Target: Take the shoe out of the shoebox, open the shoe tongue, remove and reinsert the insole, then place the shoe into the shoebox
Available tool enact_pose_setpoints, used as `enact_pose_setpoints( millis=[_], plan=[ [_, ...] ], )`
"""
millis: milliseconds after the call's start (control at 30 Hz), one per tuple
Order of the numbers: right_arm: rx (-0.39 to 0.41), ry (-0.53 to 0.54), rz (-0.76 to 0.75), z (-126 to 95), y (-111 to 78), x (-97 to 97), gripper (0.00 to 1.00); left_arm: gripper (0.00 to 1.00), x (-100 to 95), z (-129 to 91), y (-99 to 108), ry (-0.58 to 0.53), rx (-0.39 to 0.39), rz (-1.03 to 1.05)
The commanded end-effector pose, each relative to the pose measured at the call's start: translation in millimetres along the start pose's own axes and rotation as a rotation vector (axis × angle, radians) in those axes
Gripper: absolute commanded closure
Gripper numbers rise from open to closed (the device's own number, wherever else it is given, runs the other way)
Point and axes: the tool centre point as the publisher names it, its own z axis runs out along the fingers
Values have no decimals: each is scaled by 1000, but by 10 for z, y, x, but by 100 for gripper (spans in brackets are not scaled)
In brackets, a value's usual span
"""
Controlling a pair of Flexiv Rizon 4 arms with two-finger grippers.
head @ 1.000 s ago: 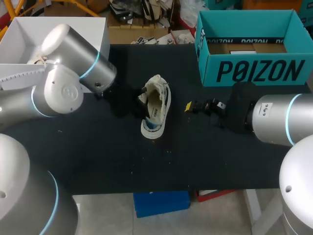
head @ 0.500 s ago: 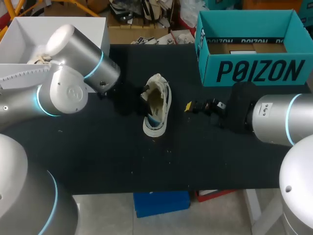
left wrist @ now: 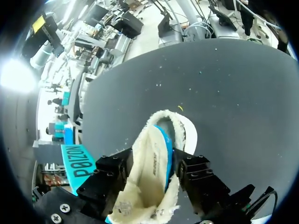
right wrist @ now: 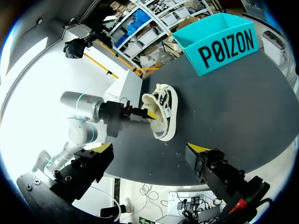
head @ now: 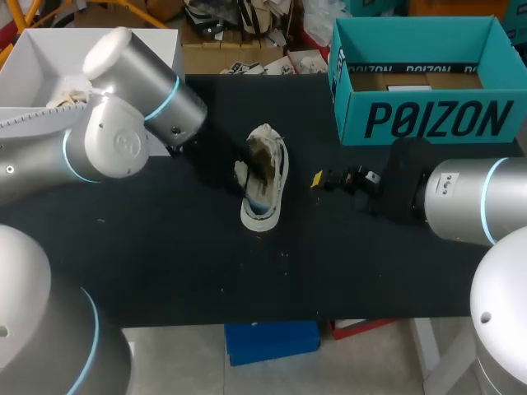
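Head view: the shoe is set at the middle of the desk, its fleecy insole pinched between the fingers of the left gripper, while the right gripper is held with fingers spread, well apart from the shoe.

**Shoe mid-table, box at the back right**

The shoe lies on the table near its middle. The shoebox stands at the back right corner, well apart from the shoe, with its opening upward. The left gripper is at the shoe's left side, a finger on either side of the insole, which sticks up out of the shoe. The right gripper is just right of the shoe, apart from it and in front of the shoebox, its fingers spread with nothing between them.
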Motion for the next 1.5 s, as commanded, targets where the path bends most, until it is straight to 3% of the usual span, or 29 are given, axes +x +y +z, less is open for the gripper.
enact_pose_setpoints(
  millis=[33,67,100,133,167,233,533,867,1500],
  plan=[
    [-9,1,2,15,-30,-2,0,21,-12,-389,-123,4,-19,12],
    [-9,1,2,15,-30,-2,0,22,-20,-417,-128,7,-23,15],
    [-9,1,2,15,-30,-2,0,31,-26,-431,-133,13,-27,20],
    [-9,1,2,15,-30,-2,0,54,-28,-431,-136,22,-33,23],
    [-9,1,2,15,-30,-2,0,66,-25,-417,-145,31,-38,25],
    [-9,1,2,15,-30,-2,0,99,-10,-368,-167,53,-50,29],
    [-9,1,2,15,-30,-2,0,100,165,-45,-221,193,-101,64],
    [-9,1,2,15,-30,-2,0,100,222,115,-104,252,-149,83],
    [-9,1,2,15,-30,-2,0,100,312,458,-72,328,-94,85]
  ],
)
